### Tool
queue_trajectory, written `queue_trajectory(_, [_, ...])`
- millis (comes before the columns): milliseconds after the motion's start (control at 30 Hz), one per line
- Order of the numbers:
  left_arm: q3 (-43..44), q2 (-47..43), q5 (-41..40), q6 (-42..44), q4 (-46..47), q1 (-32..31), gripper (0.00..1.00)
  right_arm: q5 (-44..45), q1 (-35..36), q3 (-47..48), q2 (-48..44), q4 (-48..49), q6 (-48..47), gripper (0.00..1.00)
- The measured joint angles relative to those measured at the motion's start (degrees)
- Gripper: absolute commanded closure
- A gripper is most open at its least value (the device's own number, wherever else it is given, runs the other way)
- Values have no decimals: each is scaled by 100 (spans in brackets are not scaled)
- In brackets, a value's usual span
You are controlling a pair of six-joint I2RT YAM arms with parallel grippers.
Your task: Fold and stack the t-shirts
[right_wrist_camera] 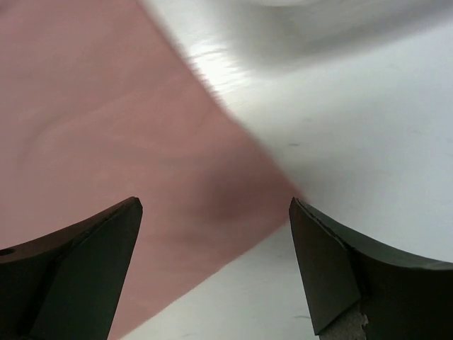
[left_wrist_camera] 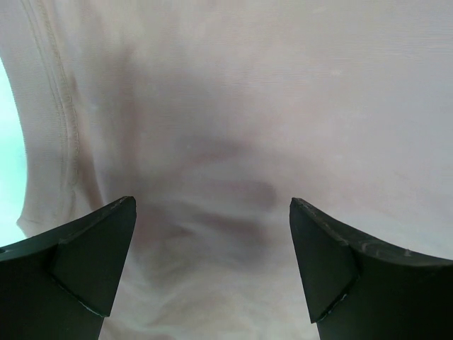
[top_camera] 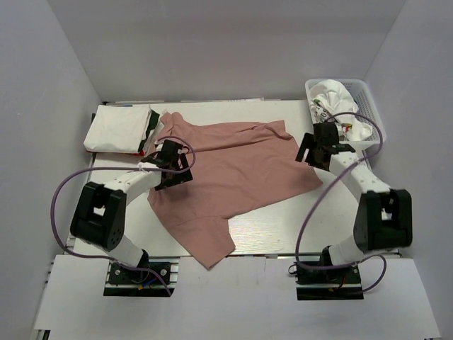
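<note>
A dusty-pink t-shirt lies spread and rumpled across the middle of the table. My left gripper is open just above its left part; the left wrist view shows pink cloth with a stitched hem between the wide-apart fingers. My right gripper is open over the shirt's right edge; the right wrist view shows a pink corner on the white table between the fingers. A folded white t-shirt lies at the back left. White t-shirts sit in the basket.
A white plastic lattice basket stands at the back right corner, beside my right arm. White walls enclose the table on three sides. Purple cables loop off both arms.
</note>
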Motion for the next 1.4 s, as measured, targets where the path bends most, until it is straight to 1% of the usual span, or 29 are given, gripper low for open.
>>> queue_trajectory(67, [0, -238, 48, 87, 0, 4, 1, -444, 251, -149, -350, 240, -160, 10])
queue_trajectory(133, [57, -450, 76, 157, 11, 17, 1, -761, 424, -155, -361, 472, -264, 10])
queue_trajectory(167, [133, -514, 74, 186, 9, 24, 1, -975, 542, -146, -179, 688, -330, 10])
queue_trajectory(200, [227, -544, 70, 205, 20, 33, 1, -1001, 553, -146, -149, 710, -337, 10])
queue_trajectory(300, [520, -496, 63, 291, 179, 48, 1, -1250, 697, 22, 466, 835, -376, 10])
queue_trajectory(433, [623, -271, 122, 227, 494, 98, 1, -1263, 848, 704, 1578, 828, -387, 10])
queue_trajectory(533, [656, 83, 216, 192, 634, 118, 1, -1274, 909, 1178, 2168, 820, -398, 10])
queue_trajectory(600, [706, 382, 229, 179, 645, 120, 1, -1287, 929, 1274, 2361, 876, -396, 10])
queue_trajectory(767, [680, 835, 247, 118, 710, 122, 1, -1405, 942, 1154, 2334, 1185, -249, 10])
queue_trajectory(867, [439, 839, 380, 90, 866, 122, 1, -1384, 940, 730, 2074, 1512, -107, 10])
queue_trajectory(933, [337, 785, 417, 72, 981, 122, 1, -1314, 940, 227, 1742, 1700, 31, 10])
queue_trajectory(1067, [162, 647, 431, 20, 1049, 111, 1, -1211, 955, -1150, 579, 1926, 448, 10])
queue_trajectory(1167, [-153, 328, 415, -149, 955, 74, 1, -1233, 1005, -2098, -466, 1733, 780, 10])
queue_trajectory(1233, [-463, -39, 417, -304, 739, 52, 1, -1252, 1060, -2557, -1152, 1368, 905, 10])
queue_trajectory(1333, [-807, -629, 468, -448, 149, 28, 1, -1213, 1143, -2640, -1829, 625, 874, 10])
queue_trajectory(1400, [-813, -905, 483, -470, -153, 28, 1, -1163, 1176, -2367, -2070, 345, 780, 10])
